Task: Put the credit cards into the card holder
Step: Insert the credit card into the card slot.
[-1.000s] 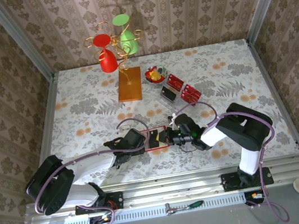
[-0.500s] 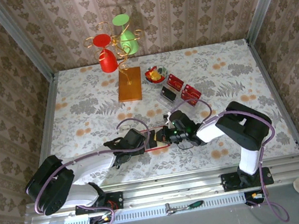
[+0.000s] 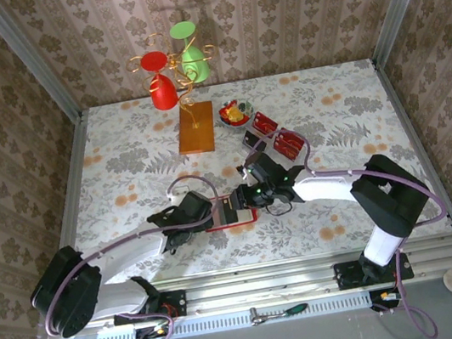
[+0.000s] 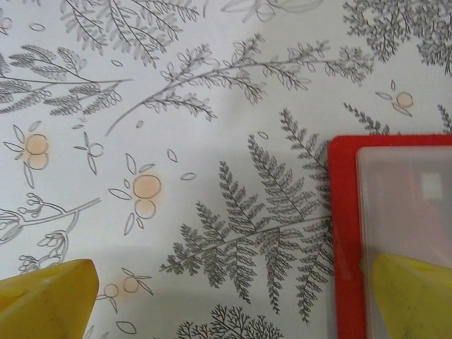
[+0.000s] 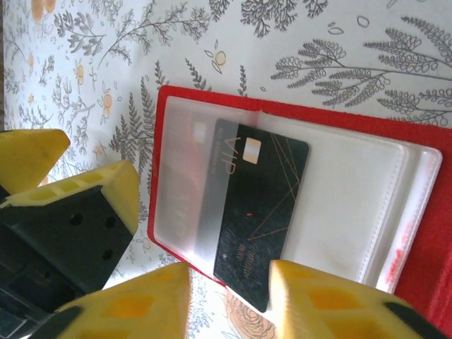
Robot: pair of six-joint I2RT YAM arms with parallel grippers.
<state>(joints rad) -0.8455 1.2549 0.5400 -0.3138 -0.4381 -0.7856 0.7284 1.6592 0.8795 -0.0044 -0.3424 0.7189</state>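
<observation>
The right gripper (image 5: pixel 229 293) stood narrowly parted about the free end of a dark VIP credit card (image 5: pixel 258 212), not pinching it. The card lay partly under the clear pocket of the open card holder (image 5: pixel 431 240), sticking out toward the holder's middle. A flat push along the pocket would seat it best, I reckoned. The left gripper (image 4: pixel 226 304), spread wide, held one finger above the holder's clear pocket. Upper right, red cards (image 3: pixel 288 142) sat in a tray (image 3: pixel 256 141) near a glass stand (image 3: pixel 194 128), well clear.
</observation>
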